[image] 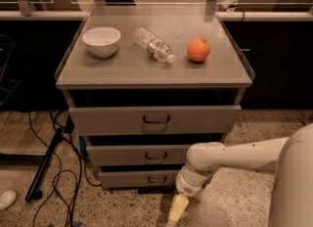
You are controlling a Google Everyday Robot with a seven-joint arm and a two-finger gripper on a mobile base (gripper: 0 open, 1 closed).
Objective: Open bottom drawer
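The grey metal cabinet [78,77] has three drawers. The bottom drawer [132,178] has the narrowest front and a small dark loop handle [156,178]; its front stands slightly out from the frame. My white arm [230,155] reaches in from the right, low beside the cabinet. My gripper [177,209] hangs near the floor, just below and to the right of the bottom drawer's handle, not touching it.
The top drawer [154,119] and middle drawer [142,155] stick out slightly. On the cabinet top lie a white bowl [101,40], a plastic bottle [154,45] on its side and an orange [198,49]. Black cables [58,172] and a stand lie on the floor at left.
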